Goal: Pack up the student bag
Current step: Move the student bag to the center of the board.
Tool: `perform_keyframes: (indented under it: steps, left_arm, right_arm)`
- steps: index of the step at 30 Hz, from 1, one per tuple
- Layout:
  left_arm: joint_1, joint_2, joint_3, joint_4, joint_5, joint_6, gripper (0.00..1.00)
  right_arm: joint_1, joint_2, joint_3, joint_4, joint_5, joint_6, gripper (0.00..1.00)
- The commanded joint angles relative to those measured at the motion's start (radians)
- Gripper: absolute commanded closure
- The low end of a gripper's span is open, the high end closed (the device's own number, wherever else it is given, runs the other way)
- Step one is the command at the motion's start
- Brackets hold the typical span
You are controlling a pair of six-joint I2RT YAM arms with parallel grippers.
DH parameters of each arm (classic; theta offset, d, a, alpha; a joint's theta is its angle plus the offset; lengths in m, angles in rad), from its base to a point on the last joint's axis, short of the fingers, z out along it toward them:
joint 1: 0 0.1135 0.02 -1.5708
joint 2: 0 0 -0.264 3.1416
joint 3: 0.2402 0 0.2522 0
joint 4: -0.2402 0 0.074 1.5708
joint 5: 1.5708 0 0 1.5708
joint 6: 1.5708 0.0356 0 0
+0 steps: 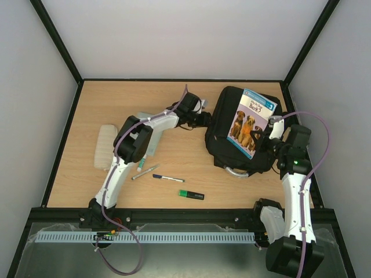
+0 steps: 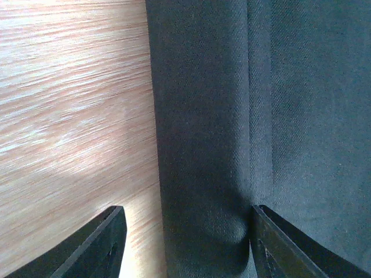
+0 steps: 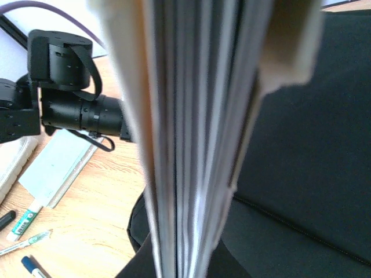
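Note:
The student bag (image 1: 223,136), a large black fabric backpack, lies flat at the right of the table. A book (image 1: 250,120) with puppies on its cover stands tilted on top of it. My right gripper (image 1: 271,132) is shut on the book's right edge. In the right wrist view the book's page edges (image 3: 191,145) fill the middle and hide part of the fingers. My left gripper (image 1: 204,119) is at the bag's left side. It stands open (image 2: 185,231) around a fold of the bag's fabric (image 2: 203,145). Its left finger (image 2: 104,243) is clear of the cloth; the right finger (image 2: 278,249) lies against it.
Two pens (image 1: 145,172) (image 1: 168,178) and a green highlighter (image 1: 191,195) lie on the wood in front of the left arm. A translucent pencil case (image 1: 104,146) is at the far left. A pale blue flat item (image 3: 55,168) lies under the left arm.

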Motion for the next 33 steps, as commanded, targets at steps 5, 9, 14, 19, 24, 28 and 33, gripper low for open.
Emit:
perform_keyframes:
  steps: [5, 9, 14, 19, 24, 28, 33]
  left_arm:
    - [-0.018, 0.078, 0.08, 0.042, 0.054, -0.043, 0.65]
    - [-0.017, 0.033, 0.037, 0.046, 0.028, -0.039, 0.91]
    - [0.024, -0.107, -0.139, 0.074, -0.031, -0.017, 0.98]
    - [0.112, -0.28, -0.386, 0.141, -0.074, -0.062, 0.98]
    - [0.184, -0.399, -0.547, 0.129, -0.106, -0.038, 0.98]
    - [0.213, -0.446, -0.618, 0.11, -0.149, -0.007, 0.98]
    - [0.227, -0.504, -0.59, -0.015, -0.271, 0.015, 0.57]
  right_arm:
    - [-0.003, -0.011, -0.006, 0.04, -0.03, -0.016, 0.99]
    - [-0.003, -0.011, -0.004, 0.037, -0.029, -0.018, 0.99]
    - [-0.003, -0.011, -0.004, 0.04, -0.033, -0.015, 0.99]
    - [-0.003, -0.013, -0.005, 0.038, -0.045, -0.013, 0.99]
    - [-0.003, -0.011, -0.003, 0.039, -0.049, -0.014, 0.99]
    - [-0.003, -0.013, -0.003, 0.038, -0.055, -0.013, 0.99]
    - [-0.003, -0.009, -0.004, 0.038, -0.063, -0.012, 0.99]
